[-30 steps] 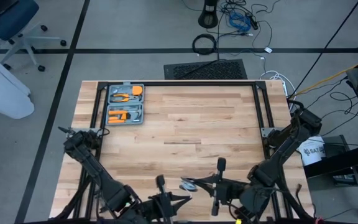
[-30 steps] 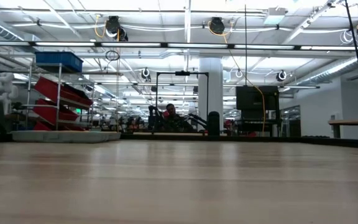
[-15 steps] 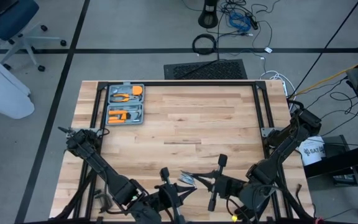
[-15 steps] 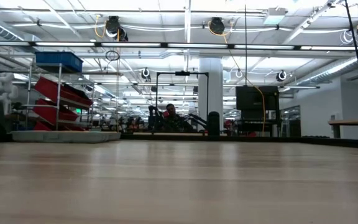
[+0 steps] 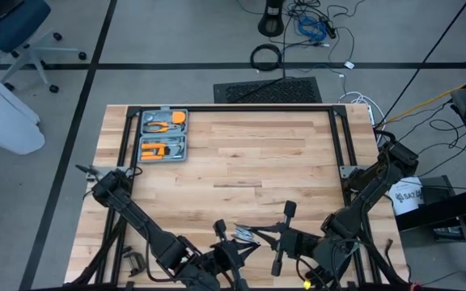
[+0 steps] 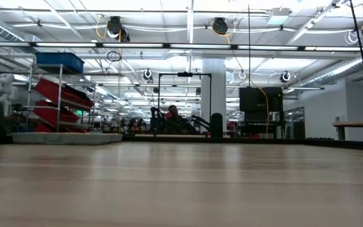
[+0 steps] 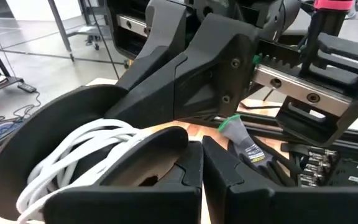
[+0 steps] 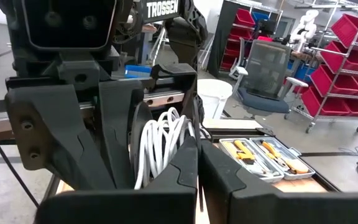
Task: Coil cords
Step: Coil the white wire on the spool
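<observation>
Between both clenched grippers, left [image 5: 231, 248] and right [image 5: 259, 235], high above the tabletop's [image 5: 241, 162] near edge, is held the looped white cord [image 8: 160, 146] on its round dark reel [image 7: 39, 134]; smooth planks beyond lie open.

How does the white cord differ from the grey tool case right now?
The white cord is a small looped bundle; the grey tool case is far larger, flat and boxy. The cord is held high above the table's front edge between the left gripper and right gripper; the case lies at the far left corner, away from both.
</observation>
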Controlling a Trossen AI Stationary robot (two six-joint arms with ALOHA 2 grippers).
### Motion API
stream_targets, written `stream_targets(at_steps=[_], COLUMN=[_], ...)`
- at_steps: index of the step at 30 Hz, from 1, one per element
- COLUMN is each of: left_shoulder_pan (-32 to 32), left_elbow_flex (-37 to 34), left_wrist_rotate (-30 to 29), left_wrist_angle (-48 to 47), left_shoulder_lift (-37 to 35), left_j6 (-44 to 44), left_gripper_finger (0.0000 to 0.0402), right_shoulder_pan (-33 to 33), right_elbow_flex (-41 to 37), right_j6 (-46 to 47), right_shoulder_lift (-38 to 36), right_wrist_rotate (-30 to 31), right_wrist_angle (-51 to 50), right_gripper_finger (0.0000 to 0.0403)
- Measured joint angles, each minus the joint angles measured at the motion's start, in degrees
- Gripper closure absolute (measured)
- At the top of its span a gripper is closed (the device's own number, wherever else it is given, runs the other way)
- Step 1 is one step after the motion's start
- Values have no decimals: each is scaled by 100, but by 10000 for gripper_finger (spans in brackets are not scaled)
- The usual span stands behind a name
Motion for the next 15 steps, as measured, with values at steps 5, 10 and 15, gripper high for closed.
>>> stream_targets(at_steps=[5,10,15], left_shoulder_pan=[-2,-105,-203], left_elbow_flex=[0,0,-4], left_wrist_rotate=[23,140,164], left_wrist_angle=[-70,-78,-63], left_shoulder_lift=[33,37,58], left_j6=[9,11,14], left_gripper_finger=[399,365,326], right_shoulder_pan=[1,35,57], right_elbow_flex=[0,0,2], right_j6=[-1,-4,-204], right_shoulder_lift=[0,0,-7], right_wrist_rotate=[-3,-8,2], right_wrist_angle=[7,145,397], right_gripper_finger=[403,403,403])
